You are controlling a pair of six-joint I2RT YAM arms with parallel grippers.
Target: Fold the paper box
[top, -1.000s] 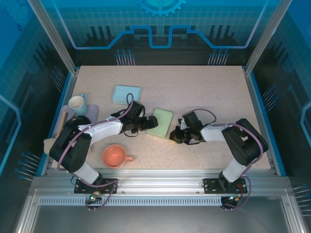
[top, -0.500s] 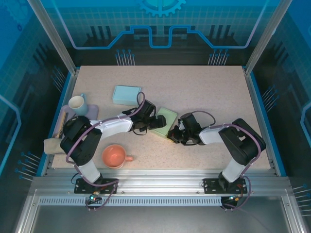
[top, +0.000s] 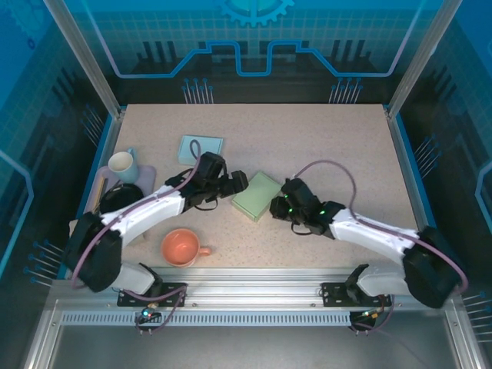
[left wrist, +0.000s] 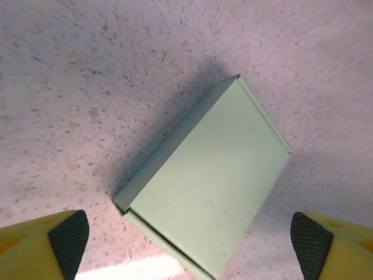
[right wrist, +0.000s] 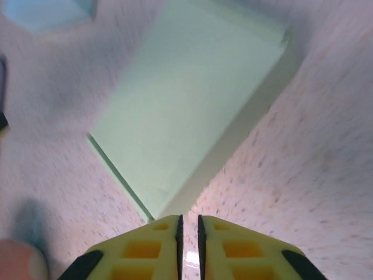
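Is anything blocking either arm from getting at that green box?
Nothing visible does. The green box lies on the table, with the left end effector open beside one edge and the right end effector at the opposite edge. The pink cup and blue box sit well aside.

No text, numbers or brand marks can be read.
The only sign-like mark is a light-blue gear emblem point(top: 256, 9), printed at the top of the blue back panel point(top: 154, 38) above angular circuit-style lines, and no letters are carried by it. The pale green box point(top: 256, 195) is seen with plain faces.
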